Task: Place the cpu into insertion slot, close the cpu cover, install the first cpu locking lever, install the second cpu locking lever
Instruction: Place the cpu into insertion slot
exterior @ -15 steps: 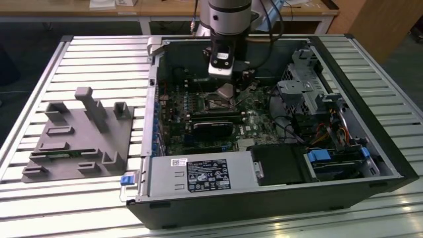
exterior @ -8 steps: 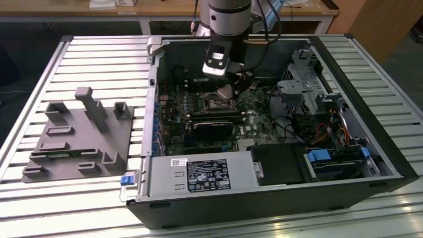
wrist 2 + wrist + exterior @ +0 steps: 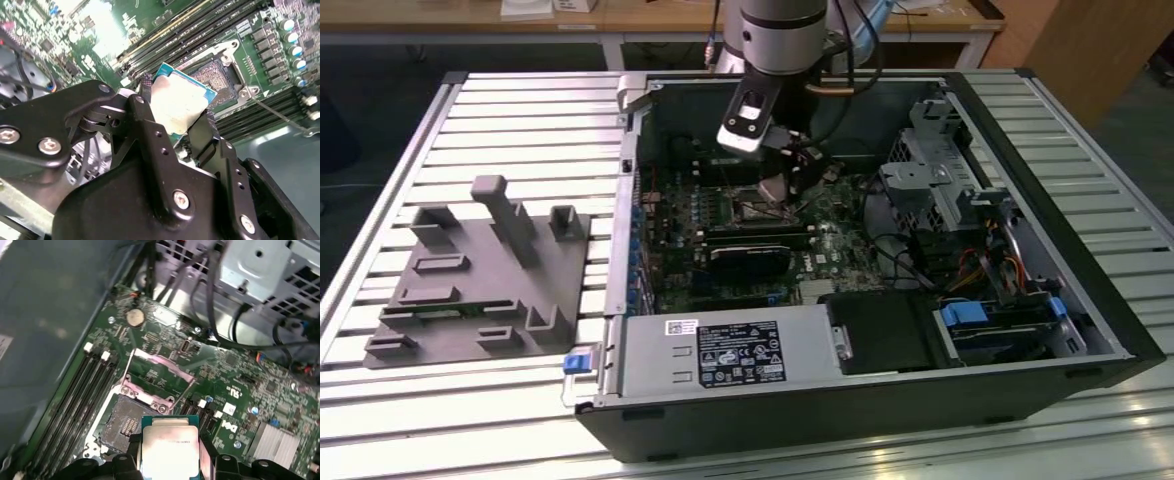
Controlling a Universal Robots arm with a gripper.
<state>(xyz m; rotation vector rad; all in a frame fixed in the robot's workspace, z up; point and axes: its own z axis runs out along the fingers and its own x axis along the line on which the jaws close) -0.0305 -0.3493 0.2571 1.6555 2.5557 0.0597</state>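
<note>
- second wrist view says it best: my claw [image 3: 175, 107] is clamped on the chip [image 3: 182, 97], one black finger [image 3: 146, 95] on each of two opposite edges, dull silver top facing the camera
- the chip sits tilted in my grip, hanging over the socket [image 3: 217, 77] and not seated in it
- first wrist view, same story: chip [image 3: 170, 447] pinched in the claw [image 3: 170, 465], with the socket [image 3: 122, 422] showing its dark bare centre just past it
- the cover [image 3: 160, 367] is flipped up and open, on the same side of the socket as my claw
- a thin metal rod [image 3: 280, 116] sticks out beside the socket, lying across the green board [image 3: 165, 10]
- the long black memory slots [image 3: 80, 390] run right alongside the socket
- exterior view: my claw [image 3: 781, 185] reaches down into the open computer case [image 3: 854, 400], right over the socket [image 3: 750, 210] on the board
- the case lies on a slatted metal table [image 3: 520, 110], and a grey plastic rack [image 3: 467, 270] sits well apart from it at the exterior view's left
</note>
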